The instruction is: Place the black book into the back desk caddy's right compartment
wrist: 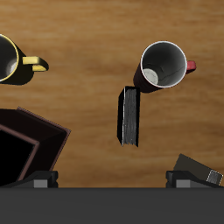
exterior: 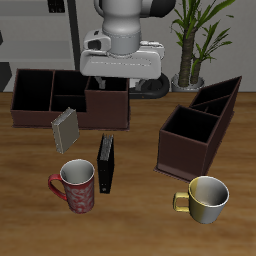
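Note:
The black book [exterior: 106,163] stands on its edge on the wooden table, between the red mug [exterior: 75,187] and the angled caddy. In the wrist view the black book [wrist: 129,115] is seen from above, below and ahead of my gripper. My gripper [exterior: 120,78] hangs high near the table's back, over the back desk caddy [exterior: 40,95], by its right compartment [exterior: 106,102]. Its fingertips [wrist: 42,178] are wide apart and hold nothing, so the gripper [wrist: 112,179] is open.
A grey book [exterior: 65,128] leans in front of the long caddy. An angled dark-brown caddy [exterior: 200,125] stands to the side. A yellow mug [exterior: 205,197] sits near the front edge. A potted plant [exterior: 195,40] stands at the back.

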